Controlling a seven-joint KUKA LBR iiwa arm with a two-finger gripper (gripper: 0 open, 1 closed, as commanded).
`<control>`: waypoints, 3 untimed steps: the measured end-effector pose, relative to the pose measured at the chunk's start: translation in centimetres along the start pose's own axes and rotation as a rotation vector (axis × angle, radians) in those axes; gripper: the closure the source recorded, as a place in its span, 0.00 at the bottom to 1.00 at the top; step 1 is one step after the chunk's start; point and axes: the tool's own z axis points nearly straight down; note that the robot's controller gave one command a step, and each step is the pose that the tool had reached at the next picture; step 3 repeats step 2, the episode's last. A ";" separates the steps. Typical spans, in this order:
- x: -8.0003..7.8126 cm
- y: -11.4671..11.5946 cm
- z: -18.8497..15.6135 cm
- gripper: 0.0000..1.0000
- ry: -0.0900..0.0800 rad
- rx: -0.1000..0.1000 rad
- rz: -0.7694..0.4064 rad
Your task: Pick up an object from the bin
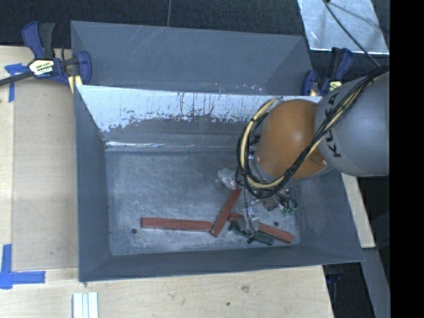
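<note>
Loads of free floor is left in the grey bin (93, 177). The whole stretch from 7 round to 11 o'clock is bare, and only a long reddish-brown stick (175, 224) is laid flat across it, parallel to the 6 o'clock wall and near it.

Room gets tight toward 4 o'clock, where everything else is bunched close to the corner. A slanted reddish-brown stick (225, 214) is found there, with its lower end right at the long stick's 3 o'clock end and its upper end pointed toward 1 o'clock. A short red stick (277, 233) and a dark green bit (260, 240) are lying just past it on the 3 o'clock side. A pale scrap (227, 177) is sat at its 12 o'clock end, and a green piece (289, 208) is tucked nearer the 3 o'clock wall.

The arm (358, 131) is brought in over the 3 o'clock rim, with its orange cover (288, 141) and looped cables (255, 144) hung above the cluster. The gripper (249, 212) is pointed steeply down and set low, just beside the slanted stick's 3 o'clock side. How far it's open can't be told, and neither can whether anything is held.
</note>
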 end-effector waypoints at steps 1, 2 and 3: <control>-0.4 -0.2 -0.5 1.00 -0.016 0.003 0.005; -0.7 0.2 -14.8 1.00 -0.013 0.002 0.007; -0.7 0.2 -14.8 1.00 -0.013 0.002 0.007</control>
